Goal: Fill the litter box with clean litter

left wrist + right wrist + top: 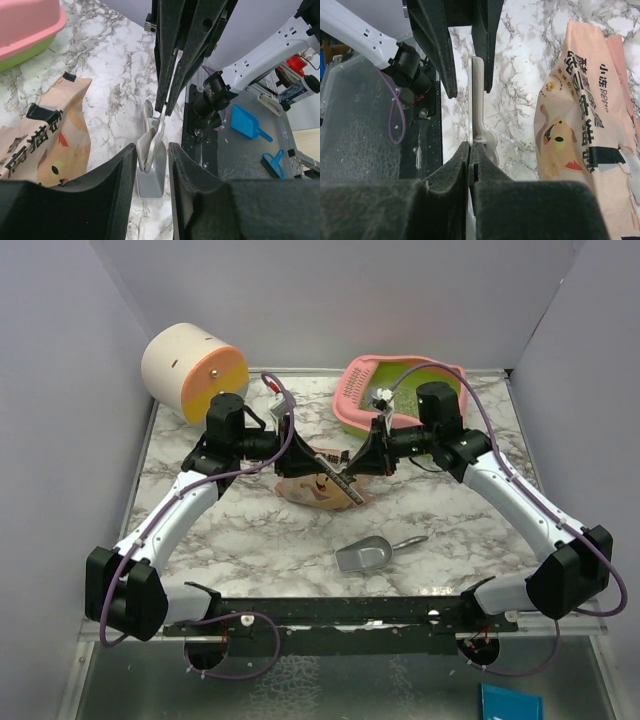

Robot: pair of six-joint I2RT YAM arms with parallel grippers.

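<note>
The litter box (358,382), with a pink slotted rim and a green basin, stands at the back right; its rim also shows in the left wrist view (25,25). No loose litter is discernible. The beige cat-printed bag (315,490) lies flat mid-table, below both grippers (45,145) (585,125). My right gripper (471,147) is shut on one end of a cream clip (477,100) and holds it above the table. My left gripper (151,150) is open, its fingers either side of the clip's other end (150,142) without touching. In the top view the left gripper (298,452) faces the right gripper (358,462).
A grey metal scoop (365,557) lies on the marble in front of the bag, also in the left wrist view (150,185). A cream-and-orange cylinder (195,370) lies at the back left. A blue scoop (245,122) and a brush (272,162) lie below the table's front edge.
</note>
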